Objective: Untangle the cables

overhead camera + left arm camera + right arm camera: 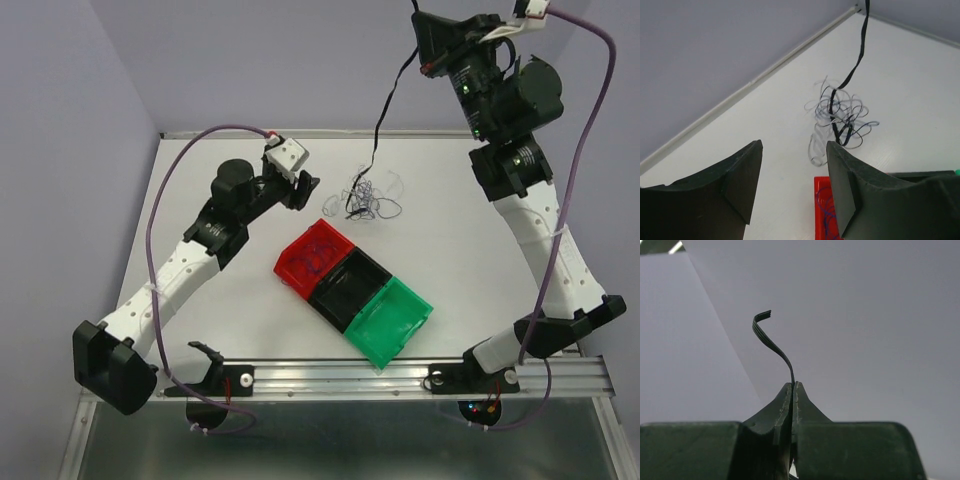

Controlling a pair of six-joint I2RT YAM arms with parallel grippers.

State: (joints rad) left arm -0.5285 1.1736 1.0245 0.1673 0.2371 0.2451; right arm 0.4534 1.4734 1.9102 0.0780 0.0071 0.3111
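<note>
Lifting one strand free is the step in hand: the black cable [385, 108] is pinched tight in the right gripper [792, 388], raised high, its lower end buried in the tangle [368, 196] on the table [460, 250]. The left gripper [794, 148] is held agape near it; pinning that heap is judged needed next.

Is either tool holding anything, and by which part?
The right tool pinches the black cable just short of its free end; the rest hangs to the tangle. The left tool is open, empty.
</note>
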